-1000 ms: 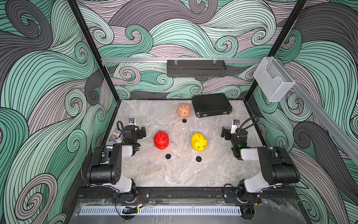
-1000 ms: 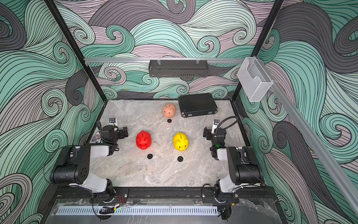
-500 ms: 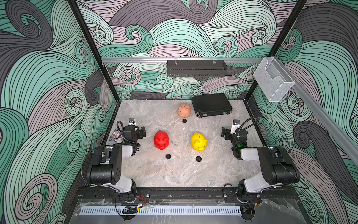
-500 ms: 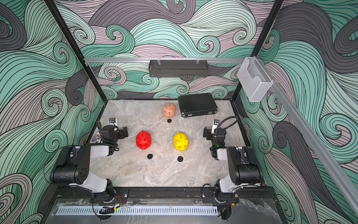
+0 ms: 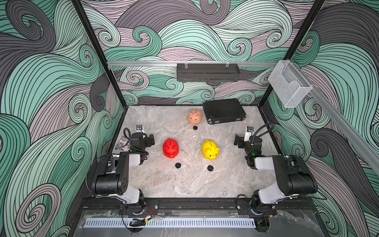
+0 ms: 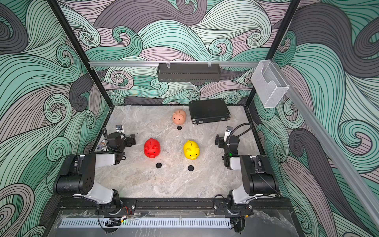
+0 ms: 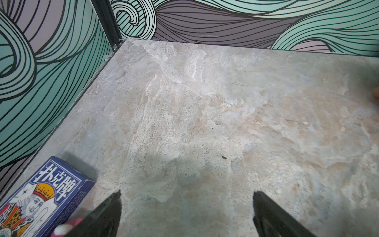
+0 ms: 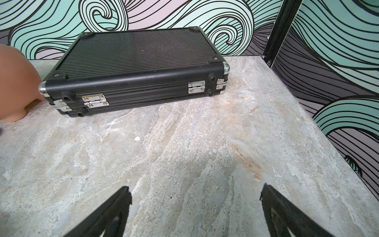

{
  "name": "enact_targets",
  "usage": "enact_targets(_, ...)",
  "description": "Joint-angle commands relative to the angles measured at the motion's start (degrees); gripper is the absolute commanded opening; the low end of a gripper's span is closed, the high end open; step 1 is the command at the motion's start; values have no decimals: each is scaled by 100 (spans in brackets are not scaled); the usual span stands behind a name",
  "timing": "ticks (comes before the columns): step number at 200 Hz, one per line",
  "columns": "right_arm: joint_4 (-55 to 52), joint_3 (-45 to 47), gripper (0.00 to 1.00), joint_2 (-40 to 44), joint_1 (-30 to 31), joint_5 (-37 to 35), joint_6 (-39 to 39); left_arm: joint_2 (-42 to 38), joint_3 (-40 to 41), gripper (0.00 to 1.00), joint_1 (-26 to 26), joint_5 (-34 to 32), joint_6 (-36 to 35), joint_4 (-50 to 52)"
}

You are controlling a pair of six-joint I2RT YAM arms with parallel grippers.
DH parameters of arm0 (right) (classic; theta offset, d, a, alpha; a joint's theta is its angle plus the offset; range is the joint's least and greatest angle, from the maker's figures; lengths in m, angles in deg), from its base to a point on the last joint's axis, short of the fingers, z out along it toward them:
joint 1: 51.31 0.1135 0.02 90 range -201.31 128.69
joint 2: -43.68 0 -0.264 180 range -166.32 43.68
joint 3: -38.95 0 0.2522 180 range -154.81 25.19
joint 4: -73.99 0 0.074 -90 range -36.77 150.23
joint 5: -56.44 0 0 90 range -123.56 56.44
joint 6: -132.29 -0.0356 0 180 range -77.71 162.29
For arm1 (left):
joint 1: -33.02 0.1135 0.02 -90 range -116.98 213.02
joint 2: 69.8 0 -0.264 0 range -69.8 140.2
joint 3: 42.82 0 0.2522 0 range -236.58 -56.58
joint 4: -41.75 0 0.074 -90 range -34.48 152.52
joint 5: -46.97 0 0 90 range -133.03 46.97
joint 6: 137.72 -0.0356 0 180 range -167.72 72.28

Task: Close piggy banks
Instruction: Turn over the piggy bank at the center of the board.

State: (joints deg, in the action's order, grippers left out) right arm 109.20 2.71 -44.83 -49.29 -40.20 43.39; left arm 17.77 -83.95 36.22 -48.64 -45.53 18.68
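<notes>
three piggy banks stand upright on the marble desk point(image 5: 184, 184). the red piggy bank point(image 5: 170, 148) is left of the middle and the yellow piggy bank point(image 5: 210, 150) is right of it, apart from each other. the peach-pink piggy bank point(image 5: 195, 117) stands farther back, just beside a black case point(image 5: 224, 110); whether they touch i cannot tell. a small black plug point(image 5: 178, 165) lies in front of each pig. the left pincer point(image 7: 186, 207) is wide open over bare desk and holds nothing, near a card box point(image 7: 39, 197). the right pincer point(image 8: 195, 203) is also wide open and holds nothing, facing the case.
</notes>
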Motion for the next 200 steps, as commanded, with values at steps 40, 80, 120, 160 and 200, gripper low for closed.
enact_targets(40, 52, -36, 99, 25, 10, 27, -30, -9, -12, 98, -30, -70, 69, -68)
enact_targets(80, 113, -11, 99, 55, 28, -116, -45, -291, 81, 99, -47, -531, 103, -133)
enact_targets(120, -1667, -419, 99, 1439, 201, -1115, -278, -1776, -762, 99, -109, -819, 1029, 2199)
enact_targets(160, -2851, -766, 99, 2941, 193, -774, -1375, -2599, -1533, 98, -100, -655, 1997, 3830)
enact_targets(200, -3915, -1064, 99, 3614, 15, -122, -2756, -3600, -1410, 98, -93, -874, 2910, 4236)
